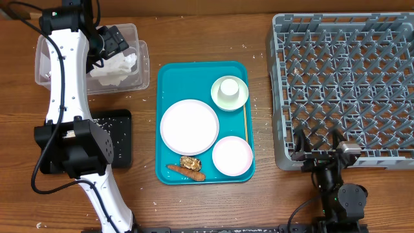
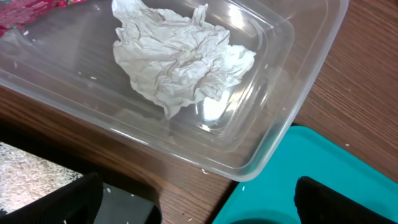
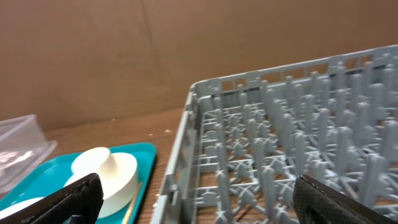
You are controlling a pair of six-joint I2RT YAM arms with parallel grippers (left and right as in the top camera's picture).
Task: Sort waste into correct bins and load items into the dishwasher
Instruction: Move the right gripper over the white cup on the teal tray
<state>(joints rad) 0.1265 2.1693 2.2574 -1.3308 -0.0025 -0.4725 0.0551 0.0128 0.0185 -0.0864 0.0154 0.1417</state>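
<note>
A crumpled white napkin (image 2: 180, 59) lies loose in the clear tub (image 2: 280, 124), with a bit of red wrapper (image 2: 25, 15) at the tub's far corner. My left gripper (image 1: 121, 49) hangs open above the tub, its fingers (image 2: 62, 202) wide apart with nothing between them. On the teal tray (image 1: 169, 77) sit a large plate (image 1: 189, 126), a smaller plate (image 1: 232, 156), and a cup inside a bowl (image 1: 229, 92). A brown food lump (image 1: 189, 162) and a carrot piece (image 1: 185, 171) lie at the tray's front. My right gripper (image 1: 318, 147) stands open and empty at the near edge of the grey dish rack (image 1: 346, 84).
A black tray (image 1: 119, 139) speckled with rice grains lies left of the teal tray, partly hidden by my left arm. A thin wooden stick (image 1: 246, 126) lies along the teal tray's right side. Stray rice grains dot the wooden table.
</note>
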